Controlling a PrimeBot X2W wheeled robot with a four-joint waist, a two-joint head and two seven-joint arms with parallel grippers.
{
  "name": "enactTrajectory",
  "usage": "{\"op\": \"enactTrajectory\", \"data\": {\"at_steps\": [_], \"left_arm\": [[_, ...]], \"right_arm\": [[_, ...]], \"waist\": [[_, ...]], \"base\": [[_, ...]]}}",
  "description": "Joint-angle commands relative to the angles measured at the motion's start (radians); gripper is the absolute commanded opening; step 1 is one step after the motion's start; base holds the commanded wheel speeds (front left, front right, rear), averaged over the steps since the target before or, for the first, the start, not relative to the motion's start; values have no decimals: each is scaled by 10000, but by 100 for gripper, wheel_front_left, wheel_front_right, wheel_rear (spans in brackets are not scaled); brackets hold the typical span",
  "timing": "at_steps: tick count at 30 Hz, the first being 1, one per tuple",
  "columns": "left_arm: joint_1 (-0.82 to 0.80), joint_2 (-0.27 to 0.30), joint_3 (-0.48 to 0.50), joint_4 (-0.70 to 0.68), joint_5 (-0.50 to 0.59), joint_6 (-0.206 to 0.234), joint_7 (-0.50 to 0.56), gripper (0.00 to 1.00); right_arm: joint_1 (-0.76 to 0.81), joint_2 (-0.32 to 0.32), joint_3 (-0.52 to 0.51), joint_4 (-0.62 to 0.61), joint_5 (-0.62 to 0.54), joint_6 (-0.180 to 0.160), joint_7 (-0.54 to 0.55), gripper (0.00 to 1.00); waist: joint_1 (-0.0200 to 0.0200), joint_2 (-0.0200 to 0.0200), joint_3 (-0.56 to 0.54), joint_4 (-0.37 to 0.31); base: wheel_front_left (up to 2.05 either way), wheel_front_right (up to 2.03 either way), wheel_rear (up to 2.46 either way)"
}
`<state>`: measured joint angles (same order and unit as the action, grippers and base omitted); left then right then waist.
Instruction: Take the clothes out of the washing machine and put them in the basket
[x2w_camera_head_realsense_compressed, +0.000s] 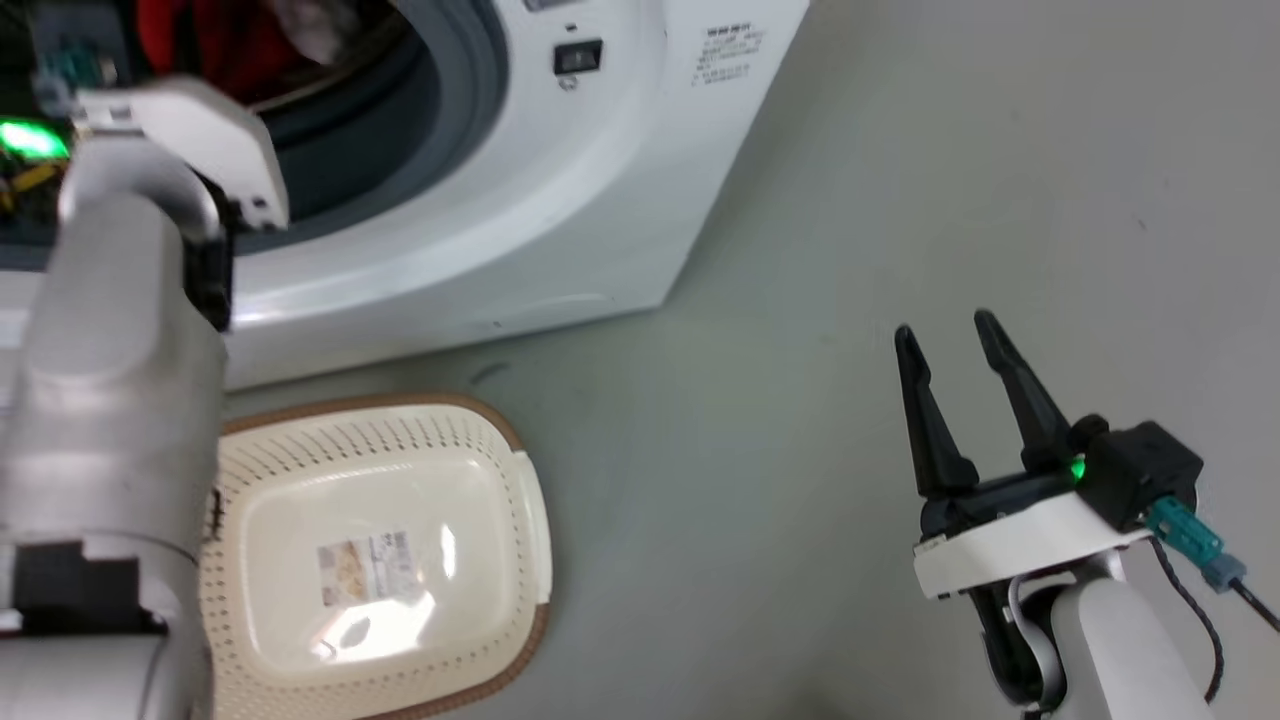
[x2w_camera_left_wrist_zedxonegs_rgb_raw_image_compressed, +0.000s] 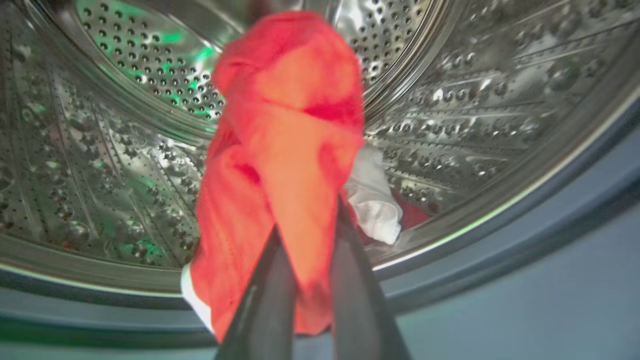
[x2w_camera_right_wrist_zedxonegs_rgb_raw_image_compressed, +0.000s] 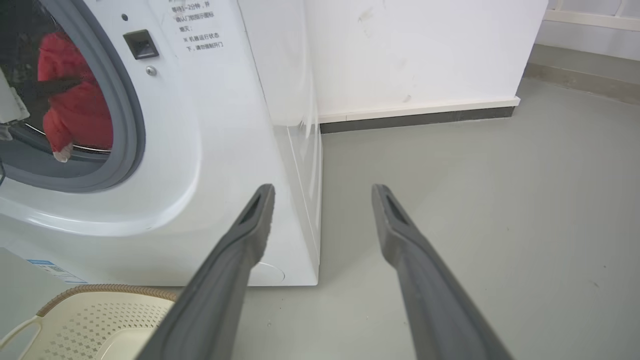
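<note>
1. Left gripper (x2w_camera_left_wrist_zedxonegs_rgb_raw_image_compressed: 307, 220) is inside the washing machine (x2w_camera_head_realsense_compressed: 520, 200), fingers pressed together on a fold of the clothes (x2w_camera_left_wrist_zedxonegs_rgb_raw_image_compressed: 285, 125). The red fabric is pinched between the two dark fingers and bunches up past the tips
2. Pinched bundle sits in the mouth of the steel drum (x2w_camera_left_wrist_zedxonegs_rgb_raw_image_compressed: 125, 165), not out of the porthole. Its lower end w/ a bit of white trim hangs down by the drum lip, close to the grey rubber ring (x2w_camera_head_realsense_compressed: 470, 60)
3. A white piece (x2w_camera_left_wrist_zedxonegs_rgb_raw_image_compressed: 372, 200) pokes out on the right of the red bundle, touching it, w/ a bit more red lying on the drum wall behind it
4. In the head view the pale left forearm (x2w_camera_head_realsense_compressed: 100, 380) runs from the near left up into the porthole and covers the left part of the basket (x2w_camera_head_realsense_compressed: 400, 403)
5. Basket is on the floor (x2w_camera_head_realsense_compressed: 800, 300) just in front of the machine, near-left in the scene, upright, open side up. Its bottom w/ the barcode sticker (x2w_camera_head_realsense_compressed: 365, 565) is in plain view, none of the red stuff in it
6. Right gripper (x2w_camera_head_realsense_compressed: 944, 327) hangs over bare floor on the near right, well apart from both the basket and the machine. Fingers spread wide, nothing between them
7. Right wrist cam looks past those spread fingers at the machine's right front corner, w/ a white wall (x2w_camera_right_wrist_zedxonegs_rgb_raw_image_compressed: 400, 50) and a dark skirting strip further back, and the basket rim at the lower left. Red bundle shows thru the porthole from there too
</note>
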<state>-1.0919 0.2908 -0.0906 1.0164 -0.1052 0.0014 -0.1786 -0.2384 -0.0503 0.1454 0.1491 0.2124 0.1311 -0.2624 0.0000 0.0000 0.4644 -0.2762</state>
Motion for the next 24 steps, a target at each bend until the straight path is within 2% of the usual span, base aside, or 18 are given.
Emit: {"op": "enactTrajectory", "data": {"at_steps": [1, 6, 13, 24], "left_arm": [[276, -167, 22, -105, -61, 40, -200, 0], [1602, -554, 344, -862, -581, 3, -782, 0], [3820, -825, 717, -3310, -1023, -83, -882, 0], [8324, -1026, 696, -8444, -864, 648, -567, 0]], "right_arm": [[168, 0, -63, 58, -38, -7, -34, 100], [663, -1, -249, 258, -298, -7, 108, 100], [1248, -3, -361, 86, -425, -7, 526, 100], [2037, 2, -756, -410, -475, -7, 954, 100]], "waist": [[0, 0, -831, 516], [0, 0, -1877, 813], [0, 0, -2965, 1035], [0, 0, -3838, 1678]], "base": [[0, 0, 0], [0, 0, 0], [0, 0, 0], [0, 0, 0]]}}
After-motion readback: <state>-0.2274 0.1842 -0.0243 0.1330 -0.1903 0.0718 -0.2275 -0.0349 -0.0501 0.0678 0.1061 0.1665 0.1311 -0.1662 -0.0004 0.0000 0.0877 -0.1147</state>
